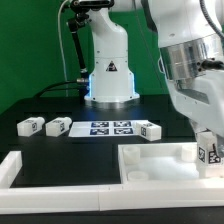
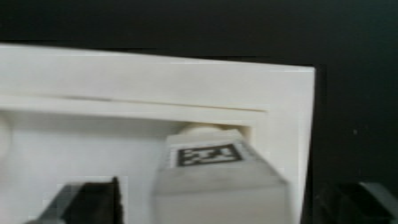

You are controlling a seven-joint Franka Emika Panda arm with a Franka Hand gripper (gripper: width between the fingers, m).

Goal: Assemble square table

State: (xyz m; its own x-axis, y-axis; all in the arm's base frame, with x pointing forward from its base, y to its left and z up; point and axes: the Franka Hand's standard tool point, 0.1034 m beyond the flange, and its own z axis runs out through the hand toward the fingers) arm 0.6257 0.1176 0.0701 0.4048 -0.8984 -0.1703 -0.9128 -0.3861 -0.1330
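Apparently standing one leg (image 1: 210,152) in a corner of the square table top (image 1: 150,160) at the exterior view's lower right, leaving three more legs (image 1: 30,125) (image 1: 58,126) (image 1: 150,130) lying loose mid-frame, awaiting fitting. Showing, in the wrist view, gripper (image 2: 228,197) jaws standing spread either side of that leg (image 2: 210,155), pinching nothing.

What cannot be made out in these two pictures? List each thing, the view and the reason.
1. Socket under the standing leg: wrist view, hidden by the leg.
2. Table top: exterior view, cut off at that view's right edge.
3. Tags on the loose legs: exterior view, too small to read.
4. Fingers: wrist view, blurred, partly cut off by the edge.
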